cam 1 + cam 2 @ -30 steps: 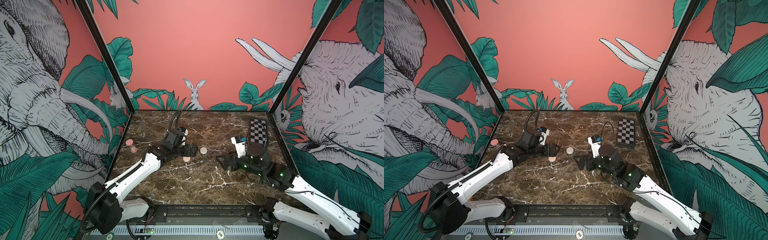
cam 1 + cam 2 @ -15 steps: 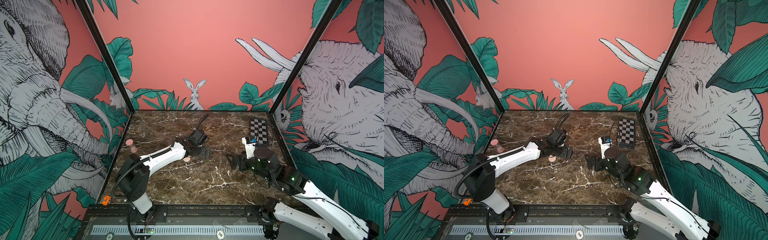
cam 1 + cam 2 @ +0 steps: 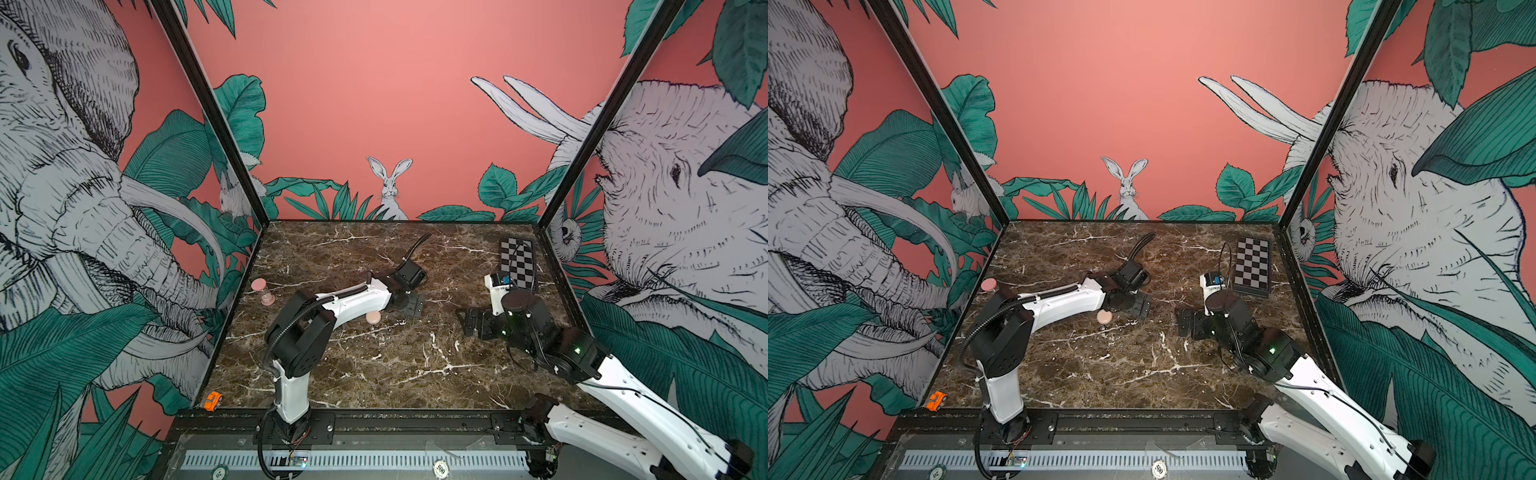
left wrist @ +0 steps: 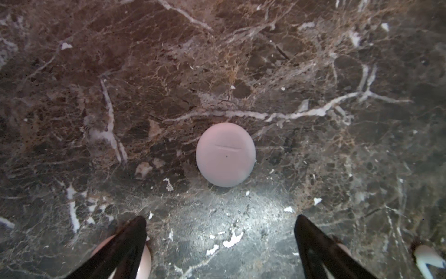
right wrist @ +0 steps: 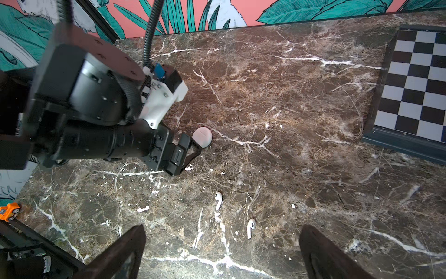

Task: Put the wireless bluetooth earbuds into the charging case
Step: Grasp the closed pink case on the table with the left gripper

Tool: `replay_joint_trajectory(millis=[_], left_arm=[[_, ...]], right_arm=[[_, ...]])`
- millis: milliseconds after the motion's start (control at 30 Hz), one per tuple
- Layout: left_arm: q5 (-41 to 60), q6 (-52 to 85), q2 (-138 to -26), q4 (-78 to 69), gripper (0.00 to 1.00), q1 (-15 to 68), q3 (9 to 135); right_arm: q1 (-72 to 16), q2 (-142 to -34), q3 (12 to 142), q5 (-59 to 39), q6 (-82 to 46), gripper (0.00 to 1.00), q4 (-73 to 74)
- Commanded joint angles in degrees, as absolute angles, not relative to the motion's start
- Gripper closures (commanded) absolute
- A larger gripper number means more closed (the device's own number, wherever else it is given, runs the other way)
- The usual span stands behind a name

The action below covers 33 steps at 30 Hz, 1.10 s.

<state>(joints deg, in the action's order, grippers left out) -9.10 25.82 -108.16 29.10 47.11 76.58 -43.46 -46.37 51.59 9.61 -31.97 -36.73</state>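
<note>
Table [image 3: 374, 374] brown marble, white-veined; case [image 4: 225, 154] pale pink; earbuds [image 5: 218, 196] white; board [image 3: 1252, 266] black-white checked.

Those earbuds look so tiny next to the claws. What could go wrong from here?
1. The two earbuds are small, pale and loose on the white-veined marble table; the wide-open right gripper might flick one away instead of pinching it.
2. The round pink case ahead of the open left gripper looks shut and smooth, so it may skid when squeezed.
3. Both grippers sit near each other mid-table and could bump.
</note>
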Motion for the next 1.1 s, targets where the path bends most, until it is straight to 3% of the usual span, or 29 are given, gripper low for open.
replay_joint_trajectory(millis=[0,500,1067], left_arm=[[-9.6,24.7,-108.5,29.9,0.05,47.1,78.3],[-11.6,20.2,-118.2,33.1,0.22,47.2,86.7],[-12.0,19.2,-121.8,33.6,0.45,47.0,89.1]], right_arm=[[-42.9,-45.9,50.6,8.8,-32.5,0.02,-35.7],[-42.5,-46.4,50.4,7.6,-32.2,0.02,-35.2],[-42.3,-45.8,49.3,7.9,-31.6,0.02,-34.9]])
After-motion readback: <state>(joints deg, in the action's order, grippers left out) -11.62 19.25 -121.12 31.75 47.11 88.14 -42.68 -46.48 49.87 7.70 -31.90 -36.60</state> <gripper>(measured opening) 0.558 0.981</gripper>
